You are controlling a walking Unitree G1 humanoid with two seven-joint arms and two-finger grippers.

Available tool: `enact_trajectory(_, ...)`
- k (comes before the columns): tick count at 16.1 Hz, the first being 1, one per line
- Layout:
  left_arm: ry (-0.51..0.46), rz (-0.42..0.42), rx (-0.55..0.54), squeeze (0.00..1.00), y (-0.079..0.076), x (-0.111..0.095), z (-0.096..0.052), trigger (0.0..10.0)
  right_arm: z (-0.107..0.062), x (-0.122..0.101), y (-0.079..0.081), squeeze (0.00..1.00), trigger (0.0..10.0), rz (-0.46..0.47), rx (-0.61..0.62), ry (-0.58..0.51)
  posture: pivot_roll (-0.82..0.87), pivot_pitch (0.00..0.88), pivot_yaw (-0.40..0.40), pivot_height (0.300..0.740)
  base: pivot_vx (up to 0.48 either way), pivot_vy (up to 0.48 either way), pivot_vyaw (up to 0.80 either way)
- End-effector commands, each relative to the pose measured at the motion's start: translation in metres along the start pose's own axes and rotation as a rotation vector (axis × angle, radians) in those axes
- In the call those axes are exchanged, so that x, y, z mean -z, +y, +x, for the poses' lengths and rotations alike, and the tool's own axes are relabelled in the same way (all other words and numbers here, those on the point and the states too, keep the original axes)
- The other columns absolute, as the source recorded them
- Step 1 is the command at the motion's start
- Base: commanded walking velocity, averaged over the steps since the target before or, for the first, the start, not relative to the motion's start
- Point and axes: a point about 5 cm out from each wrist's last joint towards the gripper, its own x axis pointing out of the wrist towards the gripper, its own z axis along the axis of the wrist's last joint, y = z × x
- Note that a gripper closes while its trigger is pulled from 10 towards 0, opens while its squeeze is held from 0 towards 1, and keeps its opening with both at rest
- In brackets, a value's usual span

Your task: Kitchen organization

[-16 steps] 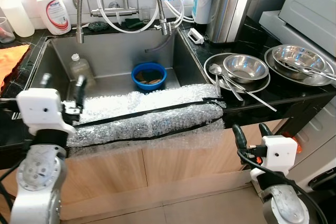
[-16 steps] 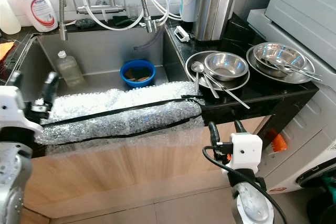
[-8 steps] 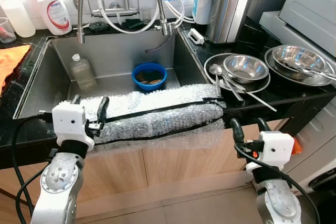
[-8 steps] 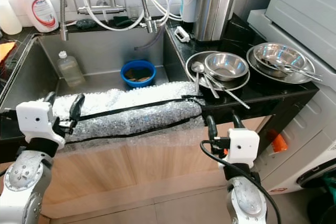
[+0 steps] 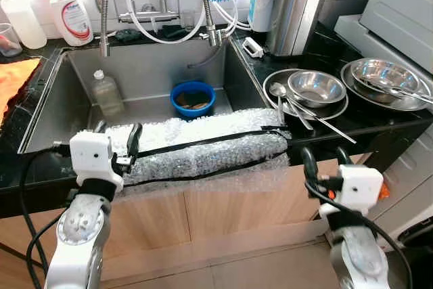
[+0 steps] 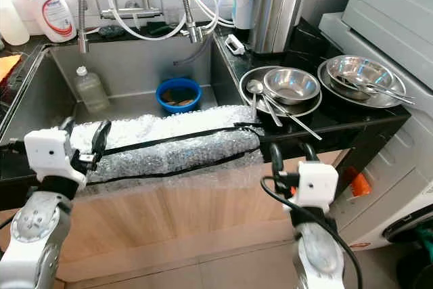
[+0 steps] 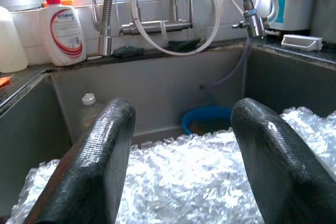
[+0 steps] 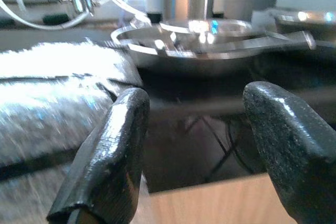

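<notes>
In the left eye view, one bubble wrap sheet lies draped over the front edge of the sink, crossed by two black tape strips; it appears placed there to pad that edge. The left gripper hovers at the sheet's left end with its two fingers spread wide, holding nothing, positioned as if to take that end. One blue bowl and one clear bottle sit in the sink basin; one soap bottle stands behind it, near the taps. In the right eye view, two steel bowls rest on two steel plates on the black counter, the nearer plate close to the sheet's right end, with several spoons beside and in them; the count of spoons cannot be resolved. The right gripper sits below the counter edge, just beside the sheet's right end, fingers wide and empty. In the left wrist view, both black fingers flank the sheet, apart from it. In the right wrist view, both fingers frame the counter edge, with the sheet to one side.
</notes>
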Motion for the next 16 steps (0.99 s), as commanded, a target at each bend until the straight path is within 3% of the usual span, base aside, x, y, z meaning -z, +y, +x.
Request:
enact_trajectory(1,-0.003,0.0,-0.002,0.0,-0.0003,0.0015,0.0017,10.0,0.0018,-0.0082,0.0025,0.0,10.0,0.003,-0.005,-0.029,0.01,0.007,0.006,0.74,0.0,0.0,-0.8)
enact_trajectory(5,-0.004,0.0,-0.005,0.0,-0.0005,0.0009,0.0026,10.0,0.0013,-0.0081,0.0029,0.0,10.0,0.009,-0.009,-0.032,0.01,0.024,0.003,0.74,0.0,0.0,-0.76)
enact_trajectory(9,-0.02,-0.003,-0.016,0.0,0.001,-0.0038,0.006,10.0,0.0029,-0.0085,0.0073,0.0,10.0,0.011,-0.028,-0.028,0.02,0.03,-0.003,0.74,0.0,0.0,0.0)
enact_trajectory(11,-0.024,-0.009,-0.016,0.0,0.0003,-0.0047,0.0077,10.0,0.0046,-0.0082,0.0068,0.0,10.0,0.014,-0.019,-0.022,0.02,0.031,-0.003,0.74,0.0,0.459,-0.79)
enact_trajectory(14,-0.023,-0.011,-0.012,0.0,-0.0019,-0.0041,0.0071,10.0,0.0034,-0.01,0.0067,0.0,10.0,-0.001,-0.028,-0.04,0.02,0.03,-0.004,0.74,0.0,0.409,0.0)
enact_trajectory(16,-0.027,-0.011,-0.009,0.0,-0.0031,-0.0053,0.0082,10.0,0.0043,-0.0088,0.0097,0.0,10.0,0.019,-0.034,-0.03,0.02,0.025,-0.003,0.74,0.0,0.0,0.0)
